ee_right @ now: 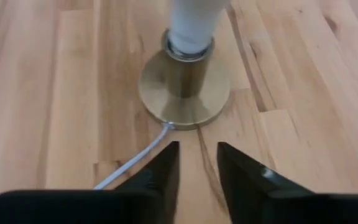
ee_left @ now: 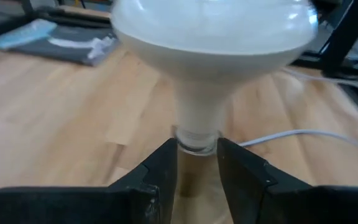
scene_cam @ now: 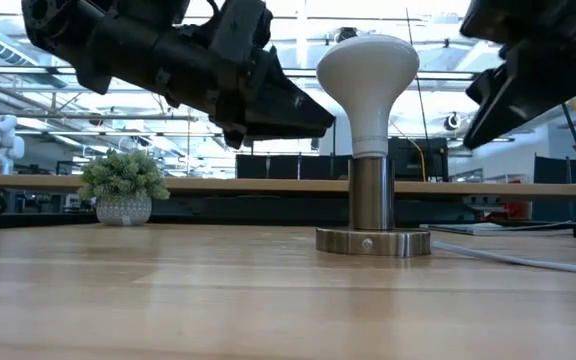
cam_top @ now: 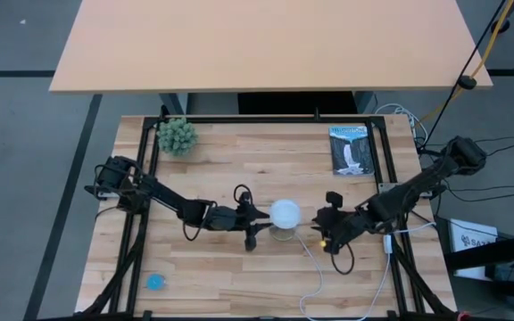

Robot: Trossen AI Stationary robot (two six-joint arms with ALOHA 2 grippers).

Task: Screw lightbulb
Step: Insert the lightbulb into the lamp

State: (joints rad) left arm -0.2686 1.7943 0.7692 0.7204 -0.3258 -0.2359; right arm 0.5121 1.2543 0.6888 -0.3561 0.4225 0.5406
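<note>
The white lightbulb (cam_top: 284, 212) stands upright, its base in a metal socket (scene_cam: 373, 200) whose round foot (ee_right: 184, 87) rests on the wooden table. My left gripper (cam_top: 261, 221) is open at the bulb's left. Its fingers (ee_left: 160, 171) are level and point at the bulb's neck (ee_left: 197, 118), just short of it. My right gripper (cam_top: 326, 230) is open and empty to the right of the socket, pointing toward it, apart from it. In the low view the left gripper (scene_cam: 323, 120) is close beside the neck.
A white cord (ee_right: 135, 162) runs from the socket's foot toward the table's near edge (cam_top: 315, 285). A small potted plant (cam_top: 177, 135) stands at the far left, a booklet (cam_top: 349, 150) lies at the far right, and a blue object (cam_top: 155, 282) lies near left.
</note>
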